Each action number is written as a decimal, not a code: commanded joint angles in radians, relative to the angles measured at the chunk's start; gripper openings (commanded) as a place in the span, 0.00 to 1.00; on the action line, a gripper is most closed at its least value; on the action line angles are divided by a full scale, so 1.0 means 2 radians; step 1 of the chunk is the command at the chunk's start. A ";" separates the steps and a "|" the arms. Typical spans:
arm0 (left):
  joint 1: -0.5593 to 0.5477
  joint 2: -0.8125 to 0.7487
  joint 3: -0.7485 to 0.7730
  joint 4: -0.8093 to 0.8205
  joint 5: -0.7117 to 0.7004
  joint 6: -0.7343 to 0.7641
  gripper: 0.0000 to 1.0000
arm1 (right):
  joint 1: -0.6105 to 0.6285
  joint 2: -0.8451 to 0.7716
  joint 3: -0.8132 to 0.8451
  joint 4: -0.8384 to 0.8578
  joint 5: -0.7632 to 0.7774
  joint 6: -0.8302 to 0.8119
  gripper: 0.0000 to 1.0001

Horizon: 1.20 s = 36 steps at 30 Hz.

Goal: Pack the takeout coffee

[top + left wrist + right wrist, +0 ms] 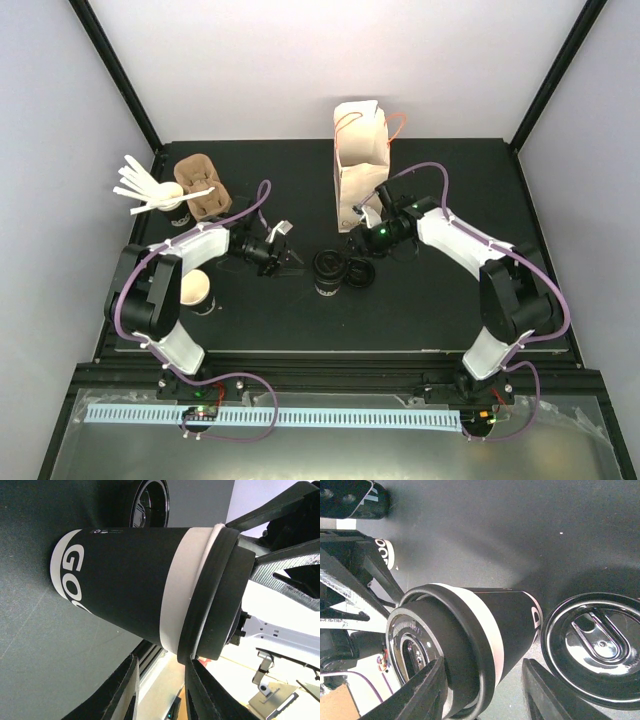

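AT THE CENTRE OF THE BLACK TABLE point(440, 300): a black paper cup with white lettering and a round black plastic lid point(328, 272) stands between my two arms, with a loose black plastic lid point(596, 655) just beside it. From overhead, the fingers are hard to pick out against the dark cup and tabletop. The left gripper point(162, 660) shows only its fingertips at the frame's lower edge, one near the lid's rim; I cannot tell whether it is clenched on the cup. The right gripper point(484, 664) straddles the same cup, one finger cut off beside the lid top and the other clear of the wall; I cannot tell whether it grips either. Only the overhead view shows the tan paper bag point(358, 165), upright beyond the right wrist.
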 commanded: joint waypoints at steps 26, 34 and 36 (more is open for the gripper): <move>-0.006 0.009 0.022 -0.007 0.004 0.011 0.23 | -0.003 -0.003 -0.021 0.026 -0.037 -0.007 0.35; -0.008 0.012 0.022 -0.007 0.003 0.010 0.20 | -0.002 0.007 -0.024 0.035 -0.045 -0.005 0.30; -0.008 0.013 0.022 -0.007 0.003 0.010 0.18 | -0.002 0.009 -0.026 0.037 -0.047 -0.005 0.29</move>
